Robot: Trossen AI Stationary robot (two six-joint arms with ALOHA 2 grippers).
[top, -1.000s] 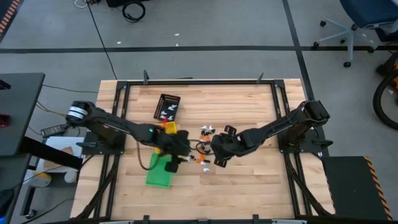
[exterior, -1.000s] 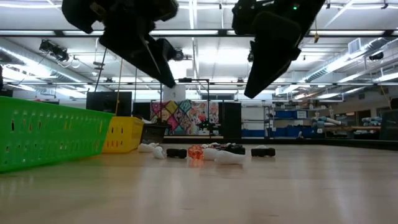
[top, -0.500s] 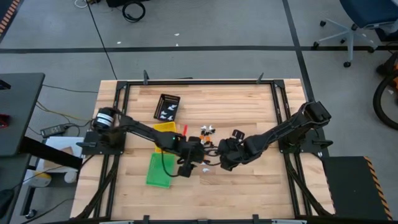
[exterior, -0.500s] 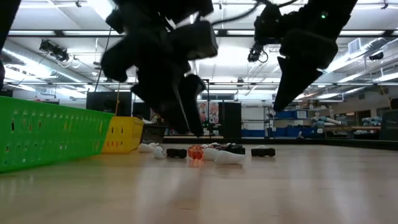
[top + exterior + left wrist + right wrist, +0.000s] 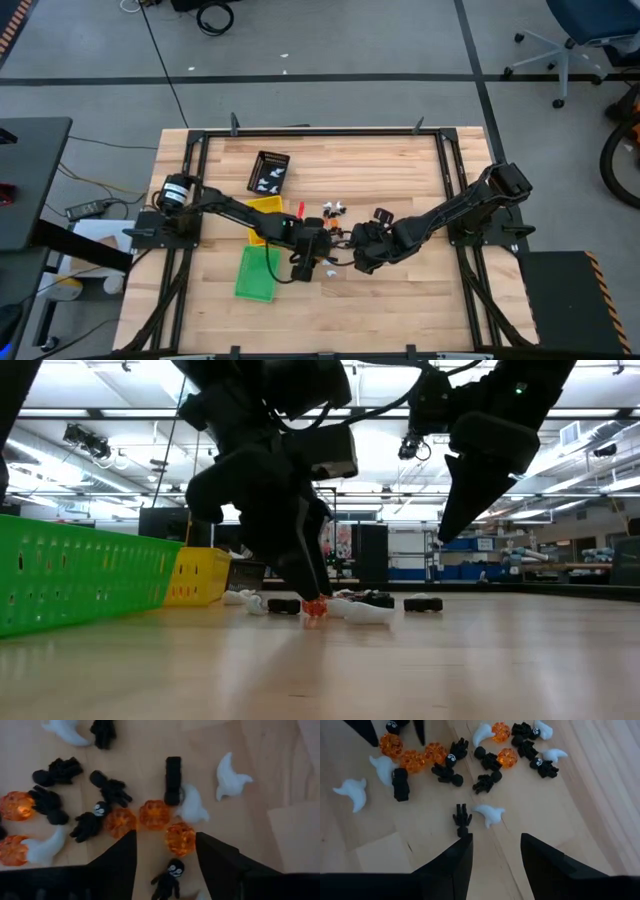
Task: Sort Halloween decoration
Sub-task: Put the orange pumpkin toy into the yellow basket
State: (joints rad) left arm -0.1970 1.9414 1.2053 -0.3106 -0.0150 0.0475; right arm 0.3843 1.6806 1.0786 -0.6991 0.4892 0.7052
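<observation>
The left gripper [image 5: 165,851], fingers spread over the orange pumpkin [image 5: 180,838] in the Halloween decoration [image 5: 332,235], should close squarely — clear of the black skeleton [image 5: 167,879] — while the right gripper [image 5: 496,847] hangs open nearby.

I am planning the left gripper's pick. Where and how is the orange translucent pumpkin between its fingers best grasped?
Grip the orange translucent pumpkin across its round body, coming straight down. The left gripper is open, one finger on each side of it. A black skeleton figure lies close beside it, so close gently, probably on the pumpkin's widest part.
</observation>
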